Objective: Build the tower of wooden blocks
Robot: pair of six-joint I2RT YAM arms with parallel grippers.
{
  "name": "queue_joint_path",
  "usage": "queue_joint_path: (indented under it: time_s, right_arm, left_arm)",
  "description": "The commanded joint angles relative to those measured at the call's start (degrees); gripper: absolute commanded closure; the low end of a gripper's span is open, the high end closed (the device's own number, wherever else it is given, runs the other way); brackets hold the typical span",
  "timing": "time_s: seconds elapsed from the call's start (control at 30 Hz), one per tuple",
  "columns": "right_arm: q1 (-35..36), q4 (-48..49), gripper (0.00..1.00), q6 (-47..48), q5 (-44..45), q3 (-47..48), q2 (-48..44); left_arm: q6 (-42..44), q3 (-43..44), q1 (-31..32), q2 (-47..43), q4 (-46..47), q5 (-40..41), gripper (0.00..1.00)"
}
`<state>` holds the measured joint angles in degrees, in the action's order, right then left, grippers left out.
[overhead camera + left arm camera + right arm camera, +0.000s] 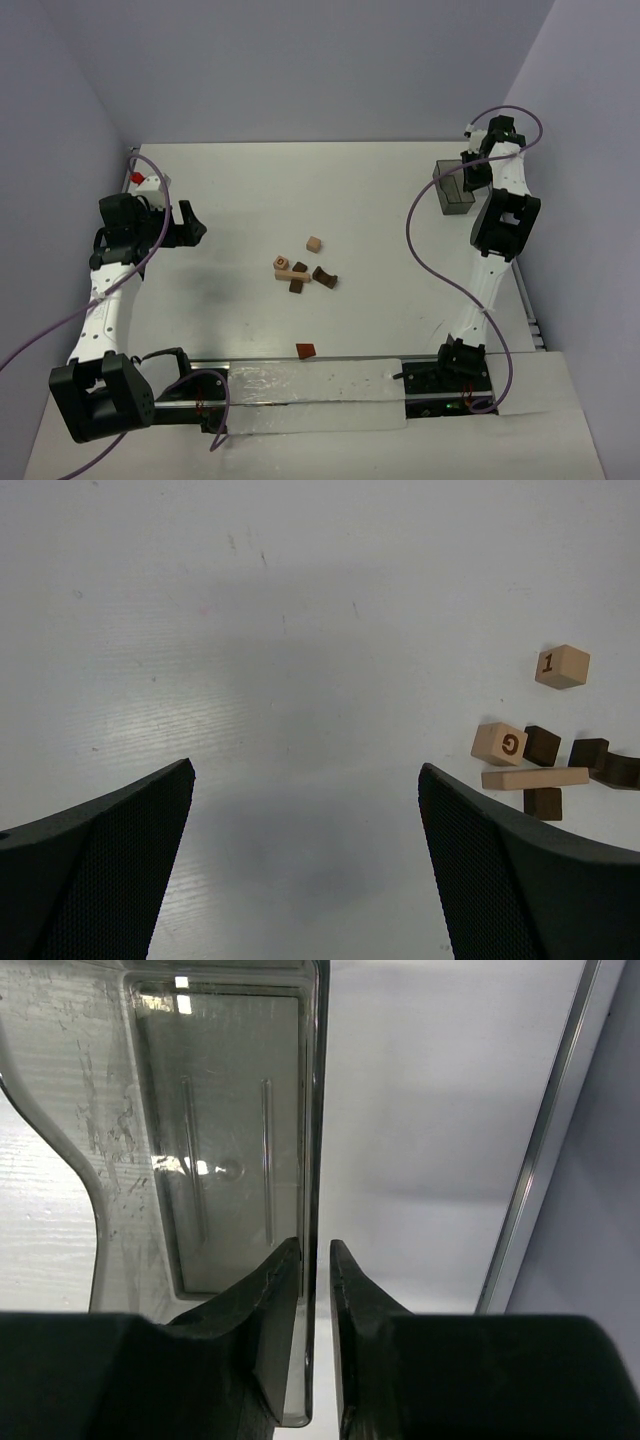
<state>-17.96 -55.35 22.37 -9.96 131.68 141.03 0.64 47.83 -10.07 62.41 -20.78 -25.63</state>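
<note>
Wood block tower isn't up yet; its pieces lie loose on the table (250,180). Close to the near edge sits a lone reddish-brown block (305,349). Toward the middle is a small huddle: a tan plank (534,777) lying among dark brown blocks (542,745), with a tan cube marked G (499,743) just beside it. A little beyond, on its own, is a tan cube marked 1 (561,666).

The left gripper (305,770) hangs over bare table toward the left edge, jaws spread wide, holding nothing. At the far right corner the right gripper (315,1245) straddles one wall of the grey bin (230,1110). Its fingers are narrowly apart with a sliver of light beside one, so it doesn't look clamped.

I'd reckon the job now is getting clear of that bin. Lift straight up off the wall, not sideways, or the bin drags. Then take a cube squarely by its flat faces, minding the plank.
</note>
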Motion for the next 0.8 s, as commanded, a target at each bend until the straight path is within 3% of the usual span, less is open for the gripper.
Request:
queue_joint_path:
  time_s: [0.0,0.13,0.4,0.6,0.77]
  right_arm:
    - [-0.59,-0.63,0.57,-0.68,-0.34,0.47,-0.48]
    - [-0.59,-0.28,0.36,-1.54,-0.74,-0.25,-2.78]
    - [-0.32,-2.65,0.32,-3.48,-2.35,2.53,-7.53]
    - [1.16,-4.06,0.30,-3.52,-5.87,-0.74,-17.16]
    - [5.04,-4.48,0.14,-2.49,-9.17,-7.48,-26.50]
  left_arm:
    - [-0.12,2.60,0.22,0.24,2.07,-1.19,0.01]
    - [-0.12,2.26,0.13,-0.15,2.23,-1.00,0.01]
    - [-0.12,2.70,0.22,-0.88,1.88,-0.92,0.01]
    - [-0.09,2.08,0.16,-2.95,2.65,-1.42,0.01]
    - [-0.12,0.98,0.22,-5.24,5.13,-2.35,0.01]
